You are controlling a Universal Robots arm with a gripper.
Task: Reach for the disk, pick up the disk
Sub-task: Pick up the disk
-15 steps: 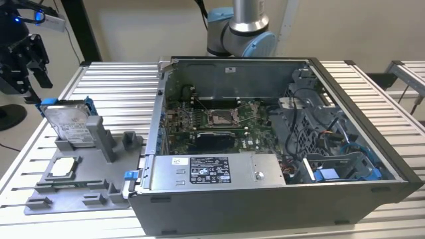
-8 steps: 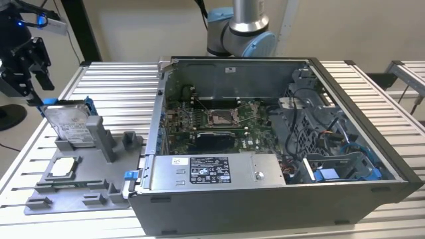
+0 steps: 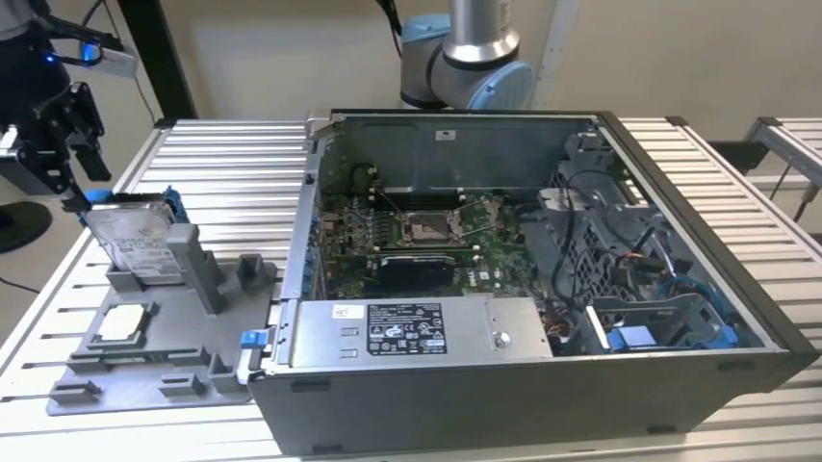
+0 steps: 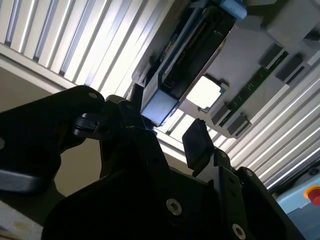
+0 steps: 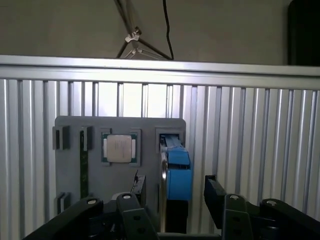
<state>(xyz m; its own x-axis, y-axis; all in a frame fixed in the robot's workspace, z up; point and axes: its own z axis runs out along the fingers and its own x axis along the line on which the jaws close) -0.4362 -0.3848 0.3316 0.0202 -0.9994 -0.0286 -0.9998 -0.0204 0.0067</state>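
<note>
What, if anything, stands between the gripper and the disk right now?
Nothing visible does. In the first wrist view the open gripper points straight at the disk, which stands on edge in the grey fixture, its upper edge free.

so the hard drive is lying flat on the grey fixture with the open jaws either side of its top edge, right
Not flat: the exterior view shows the hard drive standing on edge in a slot of the grey fixture. Nor are the jaws either side of its top edge yet: the gripper is open but still just above it.
</note>
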